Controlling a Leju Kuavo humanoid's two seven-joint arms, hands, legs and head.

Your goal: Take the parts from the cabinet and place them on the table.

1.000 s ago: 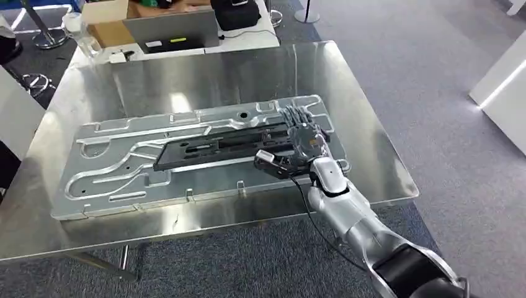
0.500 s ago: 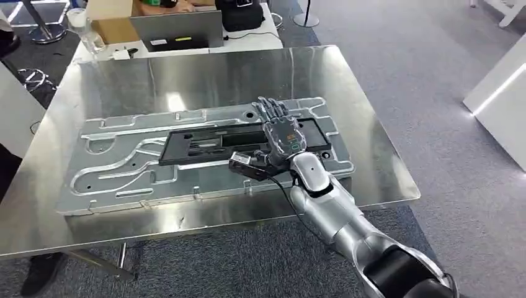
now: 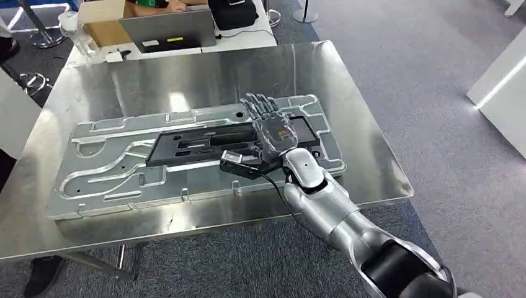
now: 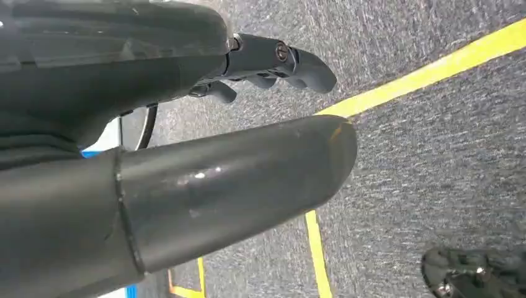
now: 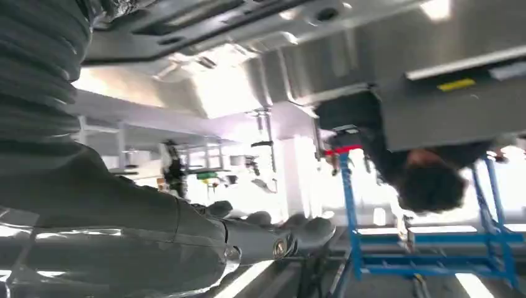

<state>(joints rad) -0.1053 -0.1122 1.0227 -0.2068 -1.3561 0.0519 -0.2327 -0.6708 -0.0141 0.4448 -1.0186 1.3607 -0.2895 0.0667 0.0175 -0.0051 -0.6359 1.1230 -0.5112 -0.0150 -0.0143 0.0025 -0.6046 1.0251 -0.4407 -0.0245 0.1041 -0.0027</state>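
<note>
A long silver metal plate [image 3: 105, 171] with pressed grooves lies flat on the steel table [image 3: 205, 74]. On top of it lies a black flat part [image 3: 186, 146] with slots. My right hand [image 3: 270, 127] hovers flat over the right end of the black part, fingers stretched out and apart, holding nothing. In the right wrist view, my right hand [image 5: 124, 211] shows beside the silver plate [image 5: 298, 62]. My left hand [image 4: 186, 155] hangs over grey carpet with its thumb and fingers apart and nothing in them.
At the table's far side stand a laptop [image 3: 167, 28], a cardboard box [image 3: 102, 18] and a black bag [image 3: 232, 12]. A person [image 5: 428, 180] sits behind the laptop near a blue frame [image 5: 422, 254]. Yellow tape lines [image 4: 428, 68] cross the carpet.
My right hand has moved left along the black part, from the plate's right end toward its middle, staying flat and spread. The camera has shifted slightly.
</note>
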